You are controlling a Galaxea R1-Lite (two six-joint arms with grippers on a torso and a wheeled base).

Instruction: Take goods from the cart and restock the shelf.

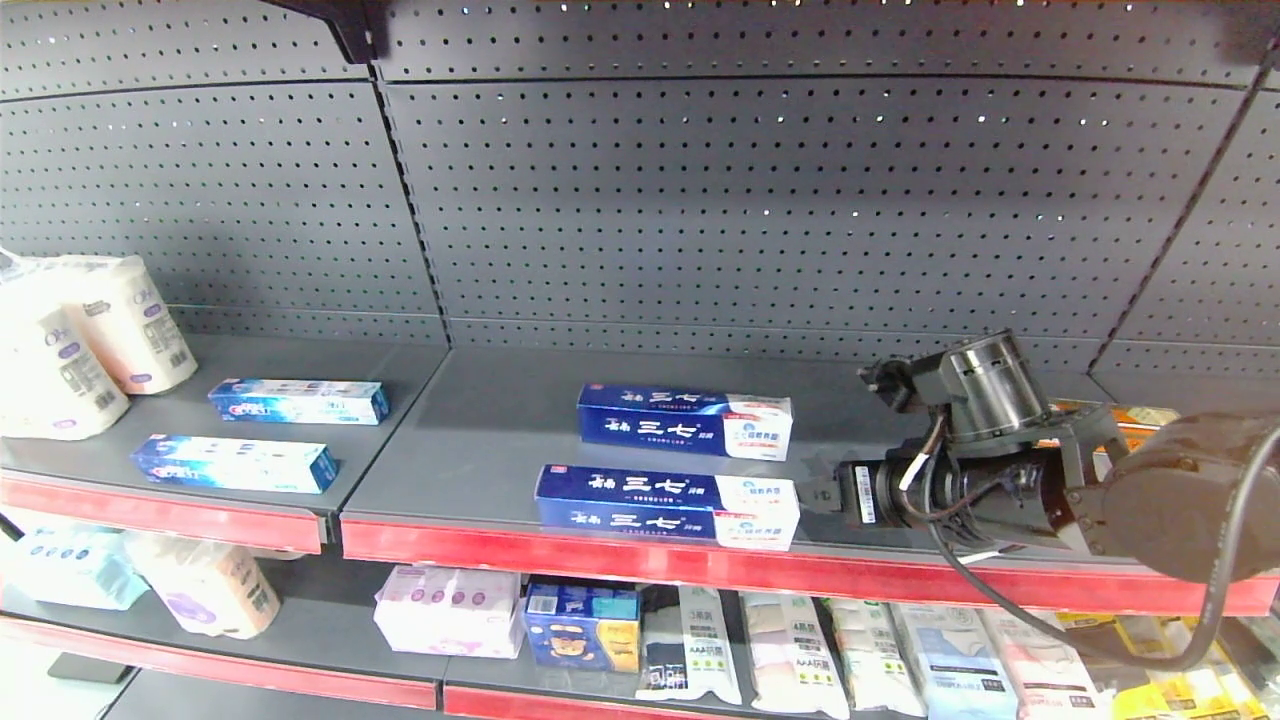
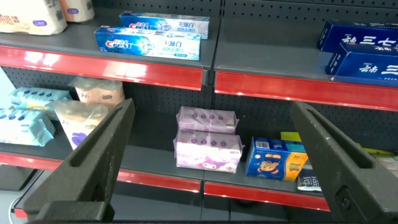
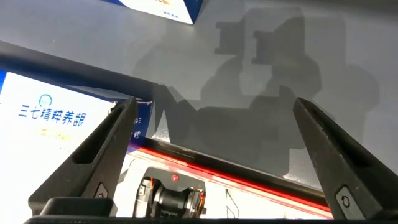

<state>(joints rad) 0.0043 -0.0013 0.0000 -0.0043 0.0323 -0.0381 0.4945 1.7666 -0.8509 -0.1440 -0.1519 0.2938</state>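
Two dark blue toothpaste boxes lie flat on the middle shelf board (image 1: 480,430), one at the front edge (image 1: 667,506) and one behind it (image 1: 685,421). My right gripper (image 1: 818,497) hovers low over the board just right of the front box, pointing at its white end. In the right wrist view this gripper (image 3: 216,106) is open with bare shelf between its fingers, the front box (image 3: 56,118) lies beside one finger (image 3: 115,137), and the rear box (image 3: 168,7) is farther off. My left gripper (image 2: 211,162) is open and empty, facing the lower shelf.
Two light blue toothpaste boxes (image 1: 298,401) (image 1: 235,463) and toilet paper packs (image 1: 85,340) occupy the left board. Orange packets (image 1: 1135,418) lie behind my right arm. The lower shelf holds purple tissue packs (image 2: 208,140), a blue box (image 2: 273,158) and bagged goods (image 1: 790,650).
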